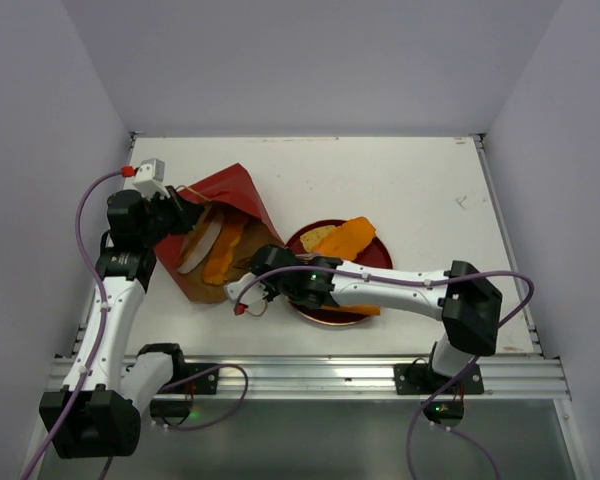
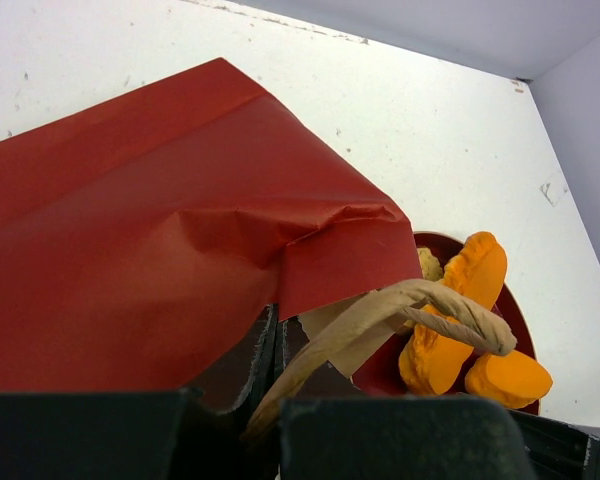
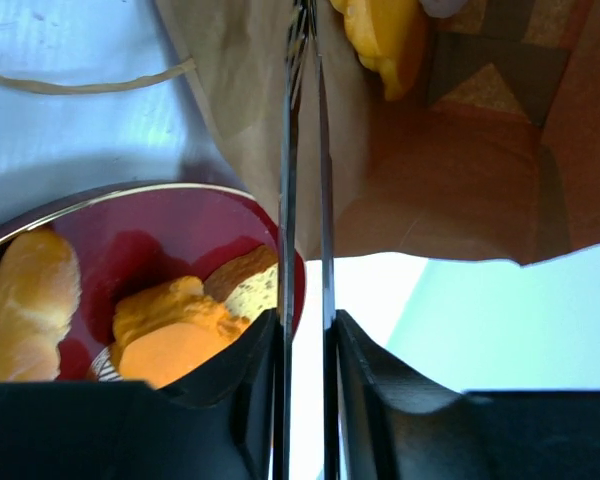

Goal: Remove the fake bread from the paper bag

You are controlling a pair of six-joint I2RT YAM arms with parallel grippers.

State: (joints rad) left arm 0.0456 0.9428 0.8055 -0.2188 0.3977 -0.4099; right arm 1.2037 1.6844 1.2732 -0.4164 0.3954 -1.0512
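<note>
- Your left hand (image 1: 185, 215) is clamped on the paper bag (image 1: 235, 195), which lies sideways on the table (image 1: 410, 180).
- Your right hand (image 1: 242, 300) sits nearly closed at its mouth; grip unclear.
- Some fake bread (image 1: 223, 252) lies inside, some on the plate (image 1: 382, 255).

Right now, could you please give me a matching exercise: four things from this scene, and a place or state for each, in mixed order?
Things:
1 paper bag
2 white-edged bun
3 plate
4 left gripper

Places or states:
a inside the bag
b shut on the bag's edge
c lying on its side
d right of the bag

Pairs: 1-c, 2-a, 3-d, 4-b
</note>
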